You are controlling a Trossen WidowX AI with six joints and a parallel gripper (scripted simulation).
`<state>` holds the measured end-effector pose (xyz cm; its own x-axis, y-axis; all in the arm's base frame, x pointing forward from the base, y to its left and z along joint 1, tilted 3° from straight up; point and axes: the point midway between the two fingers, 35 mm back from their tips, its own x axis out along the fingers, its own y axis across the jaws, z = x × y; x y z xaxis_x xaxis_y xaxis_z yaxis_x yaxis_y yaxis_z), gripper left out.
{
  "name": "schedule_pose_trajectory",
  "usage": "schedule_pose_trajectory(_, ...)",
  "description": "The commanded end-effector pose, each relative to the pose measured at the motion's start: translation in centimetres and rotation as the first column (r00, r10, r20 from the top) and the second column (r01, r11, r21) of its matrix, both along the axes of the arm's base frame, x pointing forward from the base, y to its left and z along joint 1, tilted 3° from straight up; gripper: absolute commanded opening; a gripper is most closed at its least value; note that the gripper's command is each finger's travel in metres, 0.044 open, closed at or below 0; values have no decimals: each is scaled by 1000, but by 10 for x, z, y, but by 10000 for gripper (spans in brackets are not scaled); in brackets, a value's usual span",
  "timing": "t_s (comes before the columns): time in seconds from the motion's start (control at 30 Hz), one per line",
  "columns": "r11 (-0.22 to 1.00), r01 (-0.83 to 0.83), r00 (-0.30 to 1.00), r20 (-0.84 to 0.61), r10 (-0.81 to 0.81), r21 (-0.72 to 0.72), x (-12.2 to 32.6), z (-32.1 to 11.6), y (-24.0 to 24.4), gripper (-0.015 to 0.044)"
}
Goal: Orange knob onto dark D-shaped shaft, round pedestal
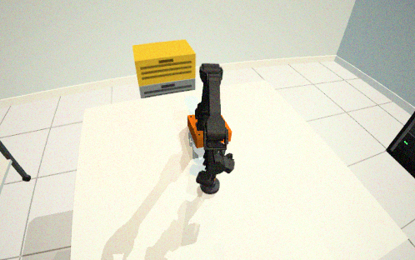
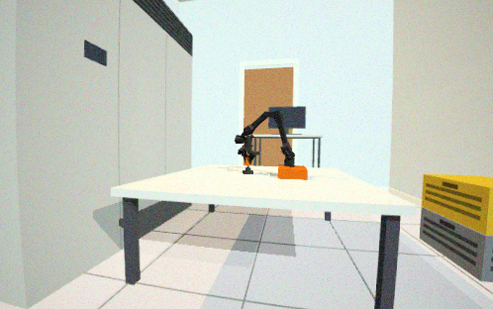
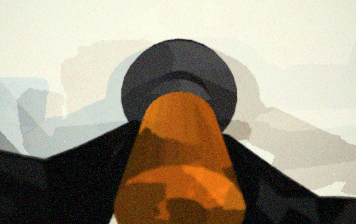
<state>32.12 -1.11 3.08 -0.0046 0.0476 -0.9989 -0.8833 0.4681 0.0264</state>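
The orange knob (image 3: pixel 180 132) (image 2: pixel 247 161) stands upright between the fingers of my gripper (image 3: pixel 179 135) (image 2: pixel 247 157), which is shut on it. The dark round pedestal (image 3: pixel 142 75) (image 2: pixel 247 171) (image 1: pixel 210 187) is on the table, directly below the knob. In the wrist view the knob's lower end overlaps the pedestal's raised grey centre. The shaft is hidden by the knob, and I cannot tell how far the knob is down on it. In the top view the gripper and arm hide nearly all of the knob.
The arm rises from an orange base block (image 1: pixel 194 132) (image 2: pixel 292 172) behind the pedestal on the white table (image 1: pixel 292 200) (image 2: pixel 208 190). Arm shadows cross the table. A yellow and grey cabinet (image 1: pixel 164 67) (image 2: pixel 455 203) stands on the floor beyond the table.
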Motion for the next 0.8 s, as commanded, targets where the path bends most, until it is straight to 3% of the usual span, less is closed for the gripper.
schedule_pose_trajectory(0.0,1000,-6,1000,3,6,-4,-1,0,-1,0)
schedule_pose_trajectory(0.77,1000,-31,1000,3,31,-4,-5,4,-1,0)
